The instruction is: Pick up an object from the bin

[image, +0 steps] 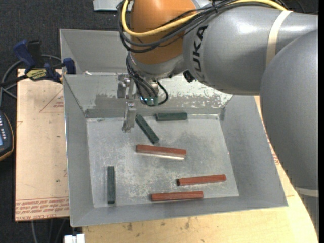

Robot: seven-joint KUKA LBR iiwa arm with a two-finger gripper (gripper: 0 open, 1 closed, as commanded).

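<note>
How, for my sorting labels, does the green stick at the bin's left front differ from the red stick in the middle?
The green stick is dark green, the red stick brownish red. The green stick points front to back; the red stick lies crosswise, slightly slanted. Both are slim straight bars lying flat.
</note>
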